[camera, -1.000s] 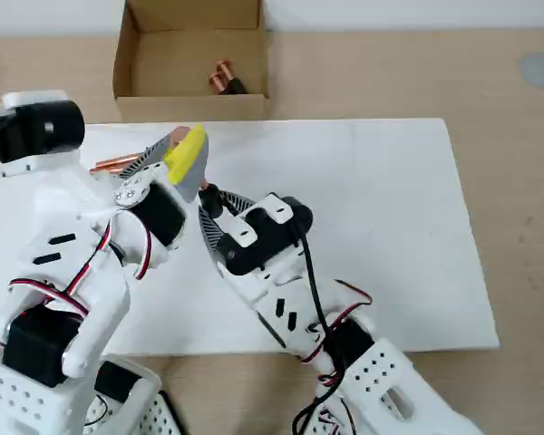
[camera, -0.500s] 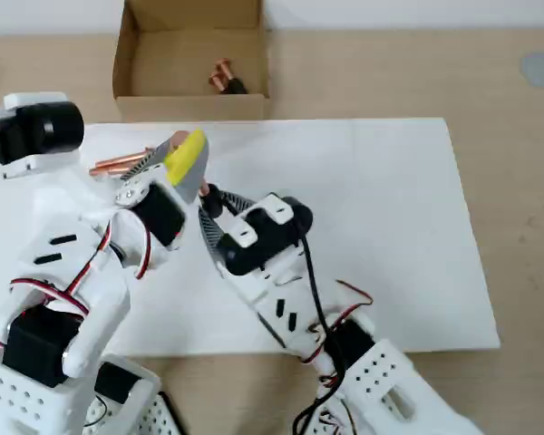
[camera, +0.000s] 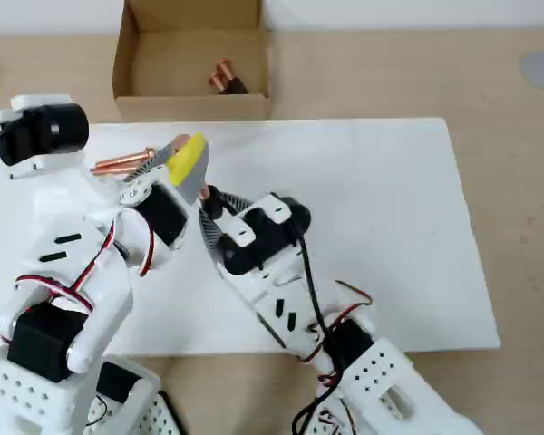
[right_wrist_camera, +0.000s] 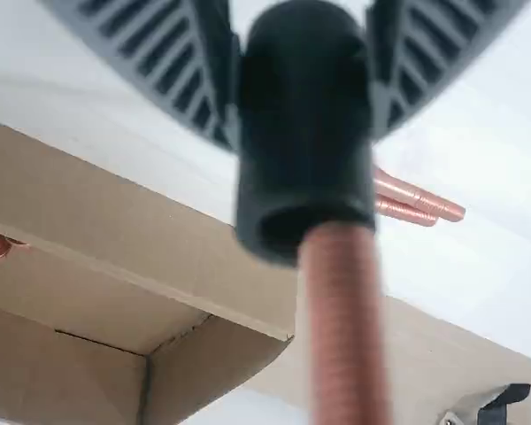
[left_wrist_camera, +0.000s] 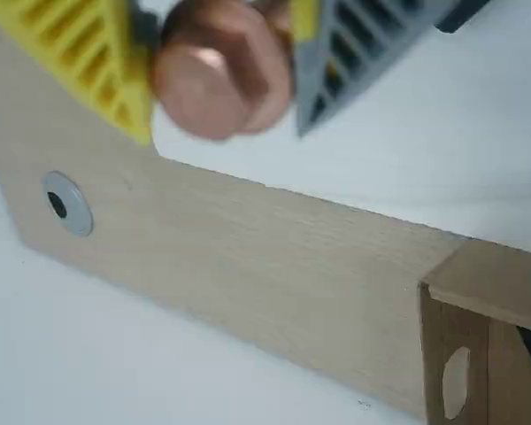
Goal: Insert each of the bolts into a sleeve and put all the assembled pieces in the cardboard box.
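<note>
Feeding the bolt clenched in my left jaws into the sleeve gripped by my right jaws, I am judging us partway, with assembled pieces lying in the cardboard box and loose bolts waiting.

— What's on your screen?
— My left arm: white shells, black motors, red-and-white wires. Left hand: one yellow ribbed finger, one grey.
— Right arm?
— Same white, black cable; right hand grey ribs.

Threaded copper bolt sits partway inside the black sleeve.
</note>
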You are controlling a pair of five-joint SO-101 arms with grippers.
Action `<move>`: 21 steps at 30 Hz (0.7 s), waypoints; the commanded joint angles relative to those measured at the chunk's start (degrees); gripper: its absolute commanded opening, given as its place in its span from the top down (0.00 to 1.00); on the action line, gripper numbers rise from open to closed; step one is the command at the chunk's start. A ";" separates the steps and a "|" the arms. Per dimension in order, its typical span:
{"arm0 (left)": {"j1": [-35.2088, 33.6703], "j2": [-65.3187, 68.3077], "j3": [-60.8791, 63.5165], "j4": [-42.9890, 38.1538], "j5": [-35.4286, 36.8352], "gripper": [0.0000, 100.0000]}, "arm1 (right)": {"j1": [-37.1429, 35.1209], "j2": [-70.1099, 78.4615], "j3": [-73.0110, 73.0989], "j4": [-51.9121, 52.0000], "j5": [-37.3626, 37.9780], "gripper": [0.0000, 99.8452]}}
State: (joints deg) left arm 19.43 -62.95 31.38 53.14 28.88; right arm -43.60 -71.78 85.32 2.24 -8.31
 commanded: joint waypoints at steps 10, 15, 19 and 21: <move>2.64 0.66 -0.35 -3.43 0.44 0.99 | 0.92 -1.27 -0.84 -1.85 0.26 0.99; 2.64 4.18 -0.62 -3.69 0.44 0.99 | 0.92 -1.27 -0.84 -1.85 0.18 0.99; 2.37 5.05 -0.18 -3.43 0.09 0.99 | 1.01 -1.27 -1.89 -1.67 0.18 0.99; 2.11 5.05 -0.53 -3.43 -0.70 0.99 | 1.01 -1.27 -2.24 -1.67 0.18 0.99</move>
State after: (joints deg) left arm 21.19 -58.55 31.30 49.98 29.14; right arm -43.43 -71.78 85.41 1.98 -8.31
